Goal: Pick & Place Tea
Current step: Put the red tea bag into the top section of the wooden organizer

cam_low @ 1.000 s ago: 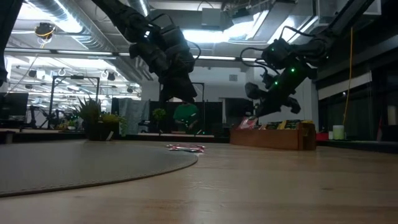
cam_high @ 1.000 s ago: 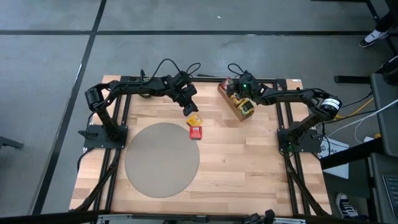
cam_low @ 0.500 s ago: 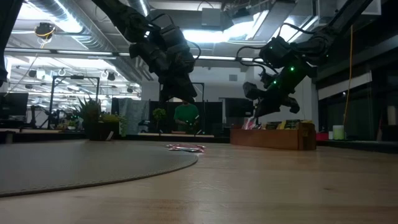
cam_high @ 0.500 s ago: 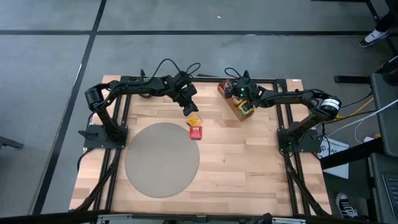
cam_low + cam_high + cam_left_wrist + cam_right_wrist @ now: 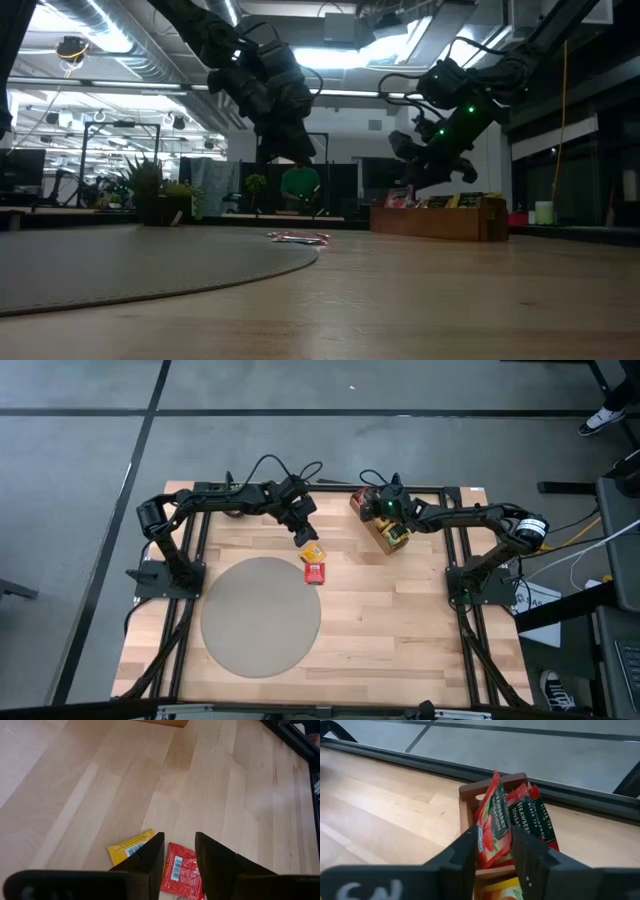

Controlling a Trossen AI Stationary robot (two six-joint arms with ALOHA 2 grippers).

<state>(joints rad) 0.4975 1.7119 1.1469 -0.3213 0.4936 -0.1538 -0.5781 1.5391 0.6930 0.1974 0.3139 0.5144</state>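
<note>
Two tea sachets lie flat on the wooden table: a yellow one (image 5: 314,553) (image 5: 129,851) and a red one (image 5: 316,572) (image 5: 180,869). My left gripper (image 5: 307,538) (image 5: 179,845) hangs open just above them, touching neither. More sachets stand upright in the brown wooden tray (image 5: 383,526) (image 5: 470,790) at the far right. My right gripper (image 5: 376,510) (image 5: 492,846) is open over the tray's far end. Its fingers stand on either side of a leaning red sachet (image 5: 492,815). My right gripper comes slanting down at the tray's end compartment, its fingertips (image 5: 468,851) beside the lower part of the leaning red sachet (image 5: 490,837). Whether they touch it I cannot tell. The sachet stands in the tray, leaning against its neighbours (image 5: 530,812).
A large round grey mat (image 5: 260,615) covers the table's near left. A small potted plant (image 5: 160,195) shows at the far left in the low view. Bare wood lies to the near right (image 5: 400,620). Black frame rails run along the table's sides.
My right gripper has swung slightly toward the table's near side, over the tray's far end. The two sachets on the table lie where they were.
</note>
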